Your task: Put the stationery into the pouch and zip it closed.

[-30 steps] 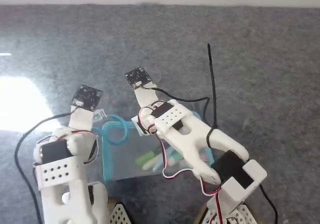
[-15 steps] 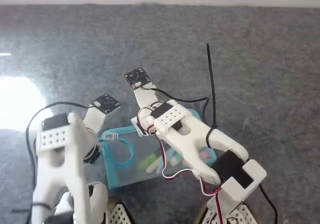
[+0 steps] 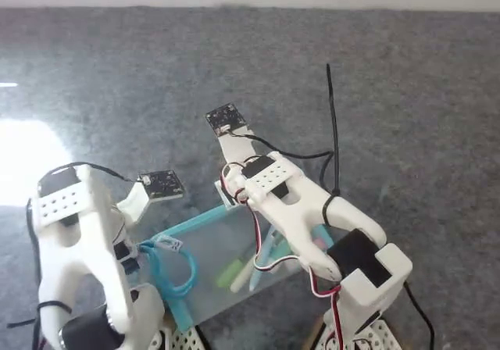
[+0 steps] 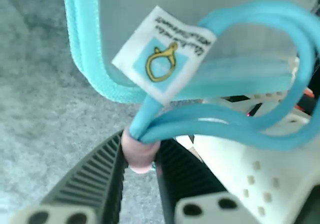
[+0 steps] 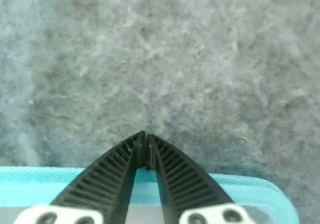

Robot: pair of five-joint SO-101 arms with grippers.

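The clear plastic pouch with turquoise trim (image 3: 211, 244) lies on the grey felt worktop (image 3: 375, 92) between the two arms, with the green, blue and pink pens (image 3: 244, 268) already inside it. Compared with a second ago it has swung round: its cord end has been dragged towards the left arm's base, and the turquoise cord loop (image 3: 178, 270) and white tag (image 4: 162, 54) now sit at that near corner. The left hand (image 4: 140, 151) is clenched on the pink bead (image 4: 139, 153) at the root of the cord and has drawn back with it. The right hand (image 5: 145, 143) has its fingers pressed together at the pouch's far edge, apparently anchoring it; whether it traps fabric I cannot tell. To my eye the zip is at or near its end, since the whole pouch now follows the pull.
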